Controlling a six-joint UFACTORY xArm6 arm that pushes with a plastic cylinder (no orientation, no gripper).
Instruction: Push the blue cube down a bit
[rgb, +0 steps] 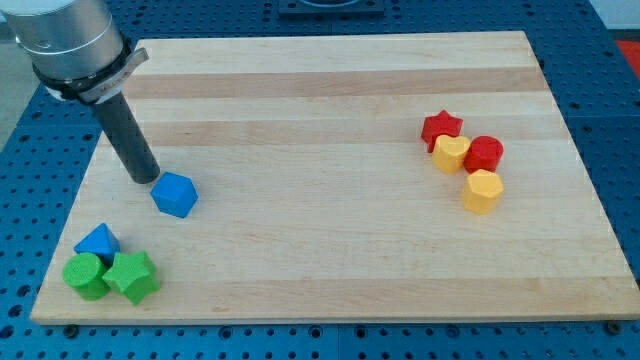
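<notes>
The blue cube (175, 194) sits on the wooden board (330, 110) at the view's left, a little below mid-height. My tip (145, 179) rests on the board just up and left of the cube, very close to its upper-left corner. I cannot tell whether they touch.
At the bottom left lie a blue triangular block (97, 242), a green cylinder (85, 275) and a green star (132, 276), bunched together below the cube. At the right lie a red star (441, 128), a yellow heart (451, 154), a red cylinder (484, 154) and a yellow hexagonal block (482, 191).
</notes>
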